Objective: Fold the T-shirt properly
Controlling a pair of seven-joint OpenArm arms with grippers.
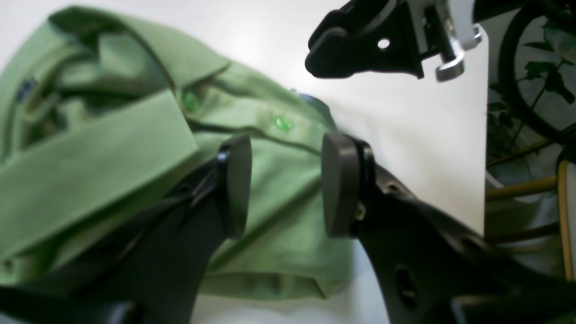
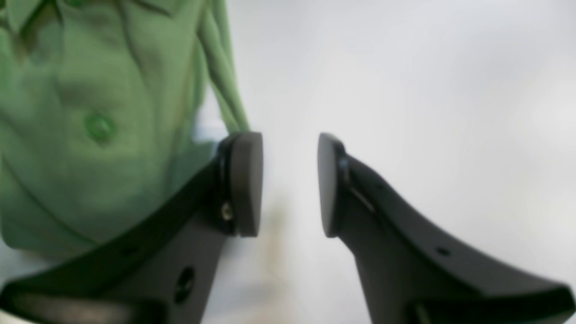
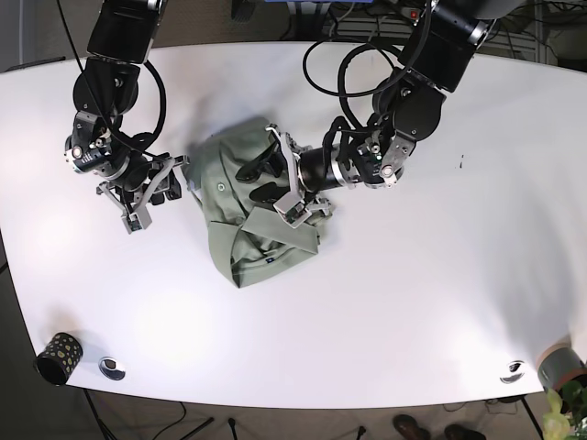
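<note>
The T-shirt (image 3: pixel 257 215) is a green collared one with buttons, bunched in a loose heap at the middle of the white table (image 3: pixel 413 275). My left gripper (image 3: pixel 254 181) hovers over its upper part, partly closed, with the buttoned front (image 1: pixel 281 123) showing between the pads and nothing pinched (image 1: pixel 285 186). My right gripper (image 3: pixel 174 183) stands partly closed just off the shirt's left edge. In the right wrist view, bare table lies between its pads (image 2: pixel 289 184), and the shirt (image 2: pixel 90 112) fills the upper left. The right gripper (image 1: pixel 355 45) also shows at the top of the left wrist view.
A dark patterned cup (image 3: pixel 57 356) and a small round object (image 3: pixel 112 368) sit near the table's front left corner. Another small round object (image 3: pixel 512 371) and a grey cup (image 3: pixel 561 365) are at the front right. Beyond the table edge stand a plant (image 1: pixel 549 67) and chair legs.
</note>
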